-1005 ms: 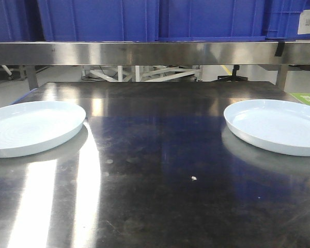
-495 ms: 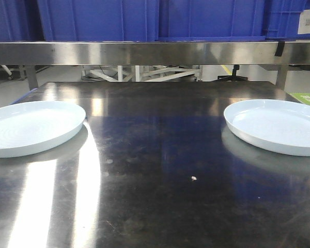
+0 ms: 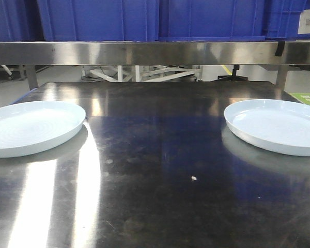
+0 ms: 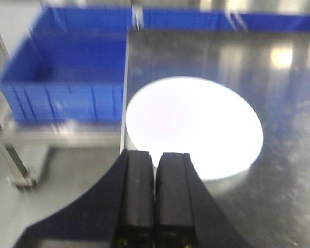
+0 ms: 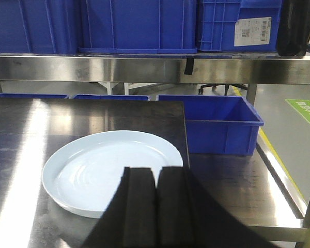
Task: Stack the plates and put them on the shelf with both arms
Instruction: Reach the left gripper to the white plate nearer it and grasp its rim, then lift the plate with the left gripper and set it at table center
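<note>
Right up close, the left gripper (image 4: 155, 155) has its two dark fingers pressed flat together with nothing between them. Same story on the other side: the right gripper (image 5: 156, 170) is closed tight on empty air.

Just past the left fingertips we see the left plate (image 4: 194, 126), washed out to a white glare, lying near the left edge of the dark steel tabletop (image 3: 160, 155). Beyond the right fingertips lies the right plate (image 5: 113, 168), pale and glossy, with faint rings inside, close to the table's right edge. From the front view the two plates lie flat and well apart, one at each side, with a wide stretch of reflective steel between them. Neither gripper touches a plate.

Off the table's right side, lower down, we see an open blue crate (image 5: 222, 124). Farther back, the shelf (image 3: 155, 53) runs its long brushed rail across the whole width above the table's far edge. On it stands a row of blue crates (image 3: 144, 18), one with a white label (image 5: 252, 31).
</note>
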Robot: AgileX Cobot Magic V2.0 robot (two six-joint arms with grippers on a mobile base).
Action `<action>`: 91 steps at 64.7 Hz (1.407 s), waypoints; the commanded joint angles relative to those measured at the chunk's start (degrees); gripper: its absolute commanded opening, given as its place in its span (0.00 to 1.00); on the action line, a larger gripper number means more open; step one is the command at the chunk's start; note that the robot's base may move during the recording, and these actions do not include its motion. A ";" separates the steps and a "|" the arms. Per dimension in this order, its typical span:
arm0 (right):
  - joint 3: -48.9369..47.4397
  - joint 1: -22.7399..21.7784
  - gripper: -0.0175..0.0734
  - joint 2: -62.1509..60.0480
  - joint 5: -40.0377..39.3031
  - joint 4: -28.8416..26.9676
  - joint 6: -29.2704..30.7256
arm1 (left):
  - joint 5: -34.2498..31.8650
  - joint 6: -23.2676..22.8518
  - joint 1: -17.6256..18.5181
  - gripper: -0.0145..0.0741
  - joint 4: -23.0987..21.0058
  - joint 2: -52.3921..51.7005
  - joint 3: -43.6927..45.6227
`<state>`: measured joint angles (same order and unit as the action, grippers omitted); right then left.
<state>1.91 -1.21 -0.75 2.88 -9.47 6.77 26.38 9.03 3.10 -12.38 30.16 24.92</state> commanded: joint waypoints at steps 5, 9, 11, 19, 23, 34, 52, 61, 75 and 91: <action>-0.23 -0.06 0.25 -0.96 -5.26 0.04 0.21 | -0.13 -0.24 0.10 0.26 -4.95 9.89 5.49; -0.23 -0.06 0.25 -0.96 -5.26 0.04 0.21 | 1.70 -0.24 0.10 0.26 -5.06 14.43 8.07; -0.23 -0.06 0.25 -0.96 -5.26 0.04 0.21 | 2.45 -0.24 0.10 0.26 -5.06 16.55 9.38; -0.23 -0.06 0.25 -0.96 -5.26 0.04 0.21 | 5.63 -0.24 -0.40 0.26 -4.79 27.60 16.17; -0.23 -0.06 0.25 -0.96 -5.26 0.04 0.21 | 8.32 -0.11 -1.11 0.26 -4.26 33.27 20.06; -0.23 -0.06 0.25 -0.96 -5.26 0.04 0.21 | 15.18 0.23 -1.96 0.26 -1.31 47.06 31.32; -0.23 -0.06 0.25 -0.96 -5.26 0.04 0.21 | 26.35 0.23 -3.65 0.32 0.73 61.59 47.81; -0.23 -0.06 0.25 -0.96 -5.26 0.04 0.21 | 29.06 0.23 -5.05 0.54 0.86 66.60 52.65; -0.23 -0.06 0.25 -0.96 -5.26 0.04 0.21 | 29.04 0.23 -5.69 0.63 0.99 70.86 55.01; -0.23 -0.06 0.25 -0.96 -5.26 0.04 0.21 | 29.14 0.36 -5.69 0.57 1.11 73.86 55.01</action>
<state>1.91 -1.21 -0.75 2.75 -9.47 6.77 55.96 9.42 -2.53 -10.57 106.51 78.14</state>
